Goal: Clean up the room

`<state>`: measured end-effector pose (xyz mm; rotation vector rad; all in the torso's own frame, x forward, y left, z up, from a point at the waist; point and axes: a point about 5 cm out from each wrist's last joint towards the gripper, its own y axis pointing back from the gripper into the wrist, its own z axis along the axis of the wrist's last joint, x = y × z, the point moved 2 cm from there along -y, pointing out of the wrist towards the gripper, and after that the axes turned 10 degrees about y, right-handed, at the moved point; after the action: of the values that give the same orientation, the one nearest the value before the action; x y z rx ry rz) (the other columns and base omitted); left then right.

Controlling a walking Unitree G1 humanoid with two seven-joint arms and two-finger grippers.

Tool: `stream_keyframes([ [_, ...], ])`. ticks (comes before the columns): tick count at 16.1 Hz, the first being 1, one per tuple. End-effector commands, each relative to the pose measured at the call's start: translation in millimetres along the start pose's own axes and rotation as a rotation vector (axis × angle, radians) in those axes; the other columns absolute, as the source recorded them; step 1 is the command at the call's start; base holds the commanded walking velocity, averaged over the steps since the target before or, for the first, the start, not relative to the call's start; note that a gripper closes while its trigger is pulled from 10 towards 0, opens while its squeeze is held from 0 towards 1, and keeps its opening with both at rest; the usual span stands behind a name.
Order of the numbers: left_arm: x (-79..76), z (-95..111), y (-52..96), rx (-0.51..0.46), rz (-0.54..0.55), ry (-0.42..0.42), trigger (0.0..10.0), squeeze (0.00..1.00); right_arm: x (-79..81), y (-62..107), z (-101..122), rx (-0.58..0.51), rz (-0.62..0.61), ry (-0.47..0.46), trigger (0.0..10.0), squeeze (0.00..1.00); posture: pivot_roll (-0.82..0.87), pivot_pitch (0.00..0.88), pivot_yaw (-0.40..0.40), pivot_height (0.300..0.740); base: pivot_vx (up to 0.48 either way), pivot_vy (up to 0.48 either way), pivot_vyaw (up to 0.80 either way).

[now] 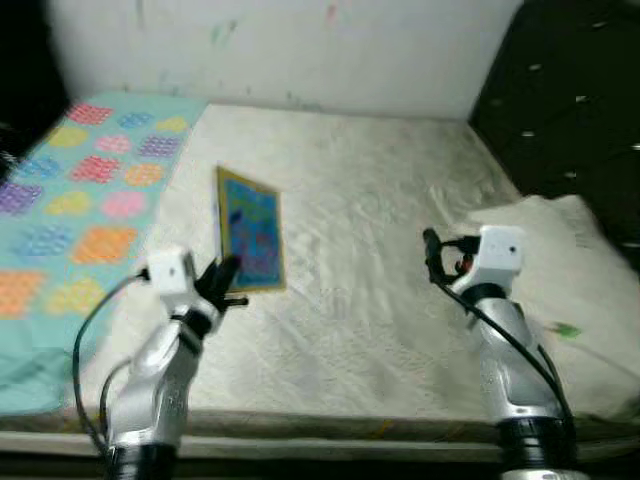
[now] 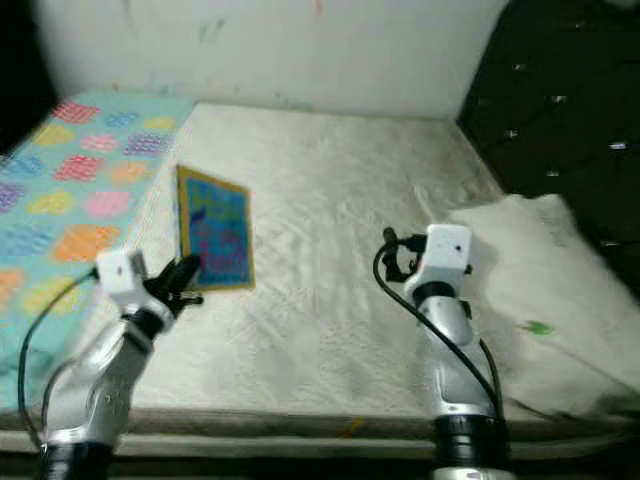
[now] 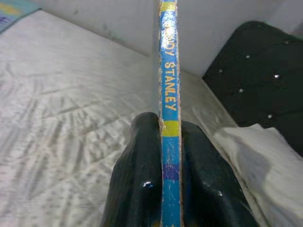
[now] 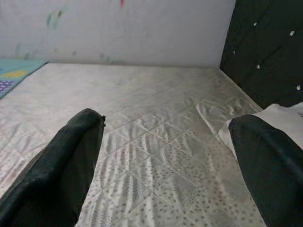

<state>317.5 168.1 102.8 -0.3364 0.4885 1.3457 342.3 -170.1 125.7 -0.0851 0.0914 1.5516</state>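
Bare quilted mattress with patterned blanket, white pillow

Lighting: dim, even indoor light; white mattress brightest, dark headboard nearly black. Quality: both eye views softly blurred, grainy; wrist views sharper, close fingers slightly soft.

A thin blue picture book with a yellow border stands tilted above the white mattress.
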Motion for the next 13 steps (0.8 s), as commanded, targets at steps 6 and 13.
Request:
stream_keyframes([
  [6, -1.4, 14.6, -2.2, -0.058, -0.008, -0.019, 10.0, 0.00, 2.0, -1.5, 3.6, -0.015, 0.019, 0.008, 10.0, 0.00, -0.03, 0.000, -0.068, 0.740, 0.000, -0.284, 0.00],
  [13, 1.8, 20.2, -2.2, -0.084, 0.001, -0.031, 10.0, 0.00, 2.5, -1.9, 2.6, -0.017, 0.026, 0.013, 10.0, 0.00, -0.02, 0.000, -0.073, 0.740, 0.000, -0.121, 0.00],
])
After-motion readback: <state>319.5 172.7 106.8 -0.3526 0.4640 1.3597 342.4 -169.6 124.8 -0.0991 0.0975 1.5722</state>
